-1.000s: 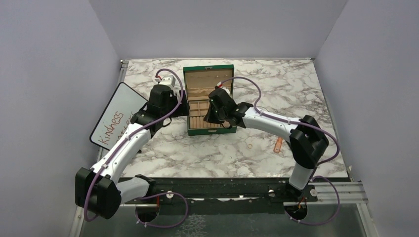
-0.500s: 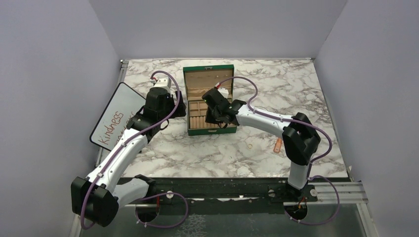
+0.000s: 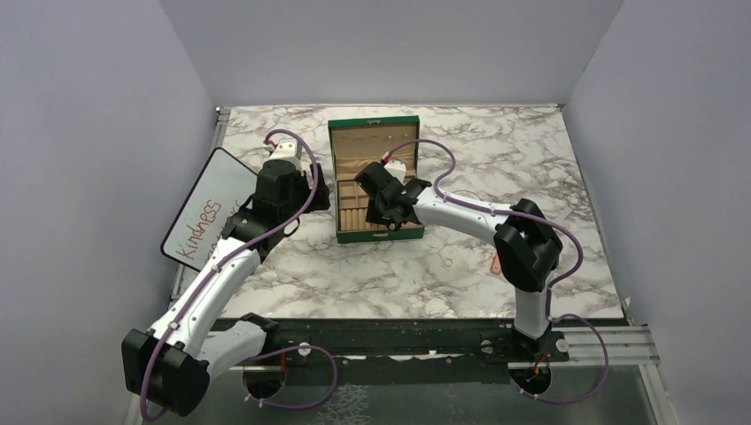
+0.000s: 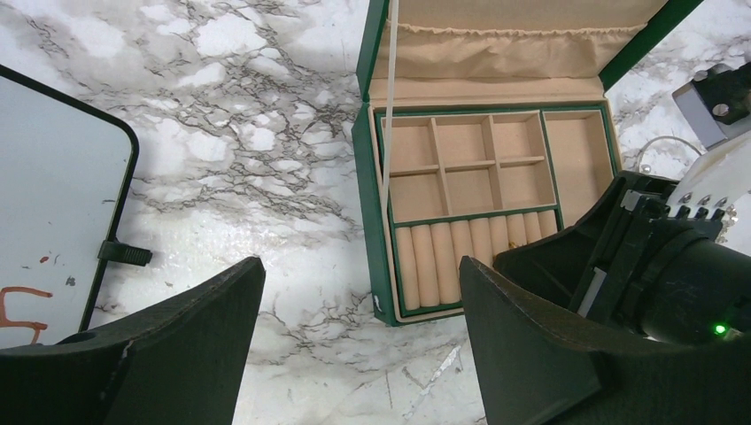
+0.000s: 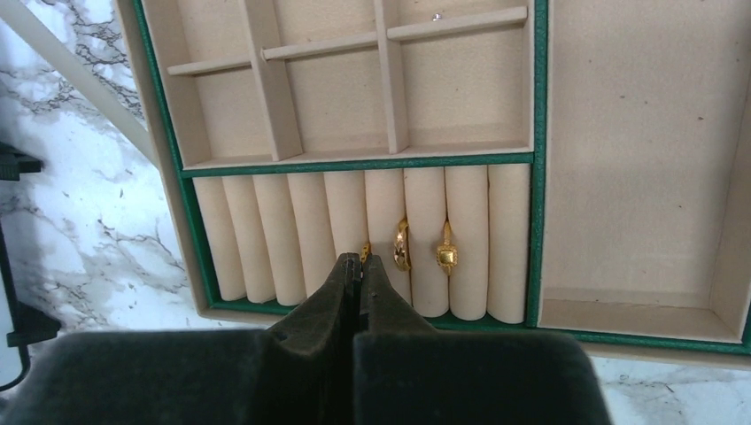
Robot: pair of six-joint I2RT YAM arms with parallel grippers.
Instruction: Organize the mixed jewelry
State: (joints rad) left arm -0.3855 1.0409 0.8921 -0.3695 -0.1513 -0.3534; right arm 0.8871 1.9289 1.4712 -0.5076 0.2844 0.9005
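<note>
The green jewelry box [image 3: 373,124] stands open at the back middle of the table. My right gripper [image 5: 359,262] is shut, its tips over the beige ring rolls, and a tiny gold ring [image 5: 366,251] shows at them. Two more gold rings [image 5: 401,245] [image 5: 445,254] sit in the rolls beside it. In the top view the right gripper [image 3: 379,212] is over the box's front row. My left gripper [image 4: 360,266] is open and empty, above the marble just left of the box's front corner [image 4: 363,204]. A thin wire loop [image 4: 657,143] lies right of the box.
A whiteboard [image 3: 208,212] with red writing lies at the left edge. A small ring [image 3: 448,262] lies on the marble in front of the box. An orange marker [image 3: 494,263] lies partly hidden by the right arm's elbow. A tiny stud [image 5: 436,17] sits in a back compartment.
The right arm has swung left and its gripper has turned a little over the ring rolls. The left gripper has drawn slightly back and left, away from the box.
</note>
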